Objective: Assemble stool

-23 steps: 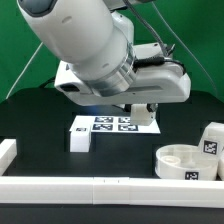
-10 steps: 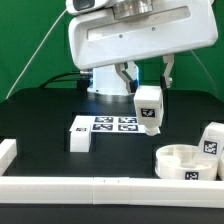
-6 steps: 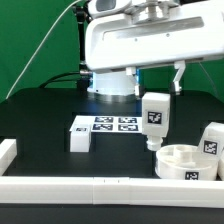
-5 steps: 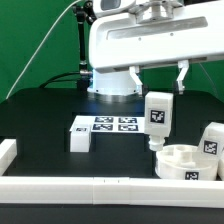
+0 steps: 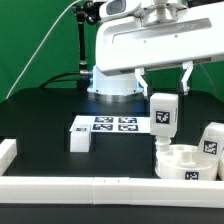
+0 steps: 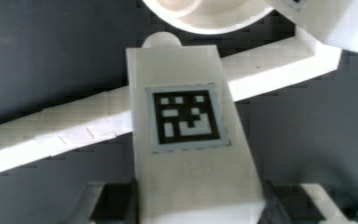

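1. While the gripper [image 5: 165, 88] clamps one leg [image 5: 164, 114] upright, we see its lower tip just above the seat [image 5: 185, 160] rim.
2. The seat lies by the desk's [image 5: 40, 115] near edge, toward the exterior view's right.
3. A second leg [image 5: 210, 139] stands in the seat.

Exterior view's right edge crops white blocky plastic leg [image 5: 212, 140]; white border rail [image 5: 100, 186] masks lower round white dish-like plastic seat [image 5: 172, 165]. Wrist view: held white leg [image 6: 179, 120] cropped at tool [image 6: 202, 205], finger contact blurred
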Controlling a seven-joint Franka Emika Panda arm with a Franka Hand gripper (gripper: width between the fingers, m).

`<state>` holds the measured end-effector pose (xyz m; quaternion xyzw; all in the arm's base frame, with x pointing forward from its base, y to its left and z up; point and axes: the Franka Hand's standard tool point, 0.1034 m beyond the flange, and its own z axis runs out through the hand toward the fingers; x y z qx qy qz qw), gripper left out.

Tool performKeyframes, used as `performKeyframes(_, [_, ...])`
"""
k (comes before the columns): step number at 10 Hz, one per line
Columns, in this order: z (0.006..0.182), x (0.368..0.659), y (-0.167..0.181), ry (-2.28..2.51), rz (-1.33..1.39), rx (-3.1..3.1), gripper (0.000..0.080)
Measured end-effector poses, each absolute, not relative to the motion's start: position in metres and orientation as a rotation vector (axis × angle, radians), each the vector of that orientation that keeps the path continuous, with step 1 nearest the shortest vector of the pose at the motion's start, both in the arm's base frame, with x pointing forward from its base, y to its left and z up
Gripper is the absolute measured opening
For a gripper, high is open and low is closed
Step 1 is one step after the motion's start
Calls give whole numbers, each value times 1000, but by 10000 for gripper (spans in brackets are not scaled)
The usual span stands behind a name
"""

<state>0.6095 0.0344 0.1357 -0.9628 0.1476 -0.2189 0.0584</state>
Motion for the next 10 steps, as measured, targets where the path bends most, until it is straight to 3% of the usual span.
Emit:
performKeyframes(3, [134,608,34,458,-663,-2915,335])
performKeyframes(7, [117,589,50,521,-625,-2894,335])
performKeyframes(10, [118,592,53,509,-619,-2894,335])
